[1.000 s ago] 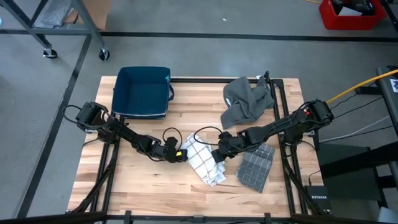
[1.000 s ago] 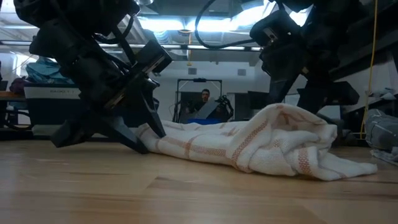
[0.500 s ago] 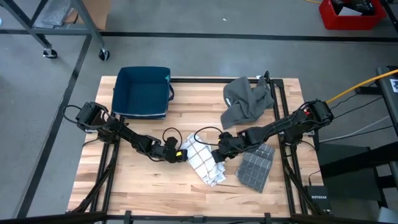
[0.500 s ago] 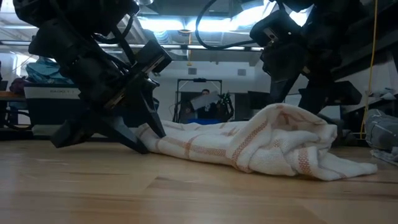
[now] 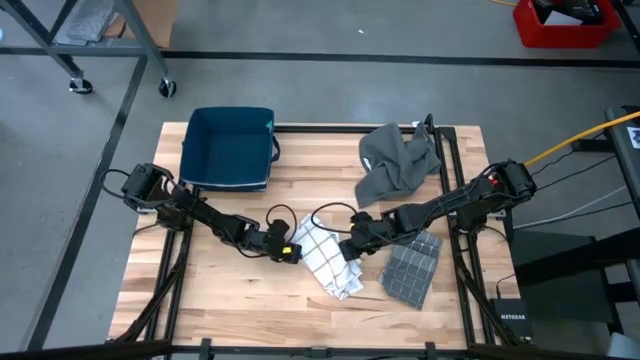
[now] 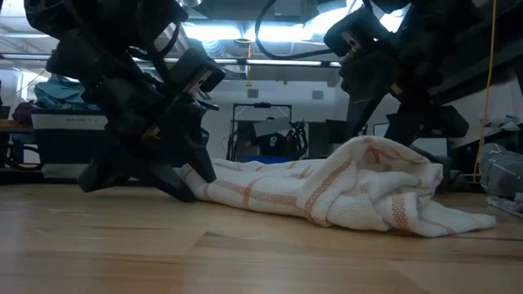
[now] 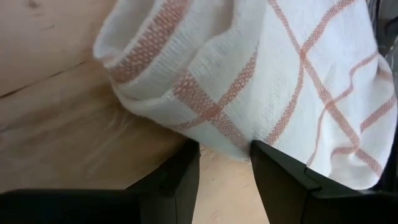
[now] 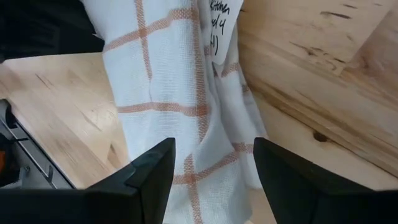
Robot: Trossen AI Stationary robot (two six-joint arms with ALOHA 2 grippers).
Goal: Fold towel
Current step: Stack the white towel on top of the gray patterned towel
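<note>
Shifts slightly since the earlier frames: left gripper [image 5: 291,252], now just off the towel's left edge. Fingers [image 7: 177,180] spread, straddling the hem, nothing pinched yet. Right gripper [image 5: 349,249] barely moved, hovers low over the opposite side, fingers [image 8: 283,171] wide apart above the cloth, empty.

Lies mid-table between both grippers: white towel with thin orange check stripes [image 5: 326,259], bunched and rumpled, a raised hump toward one end in the low view [image 6: 343,192]. No clean crease, layers loosely overlapping, corners not matched up.

Progress judged early: no neat fold made. Left to do: grab edges, spread flat, bring one half over the other, press down.

Sits further out on the wooden slat table [image 5: 200,300]: folded grey waffle-weave cloth [image 5: 411,267] just right of the towel, crumpled dark grey cloth [image 5: 395,160] at the far right, blue rectangular bin [image 5: 230,148] at the far left. Neither cloth touched.
</note>
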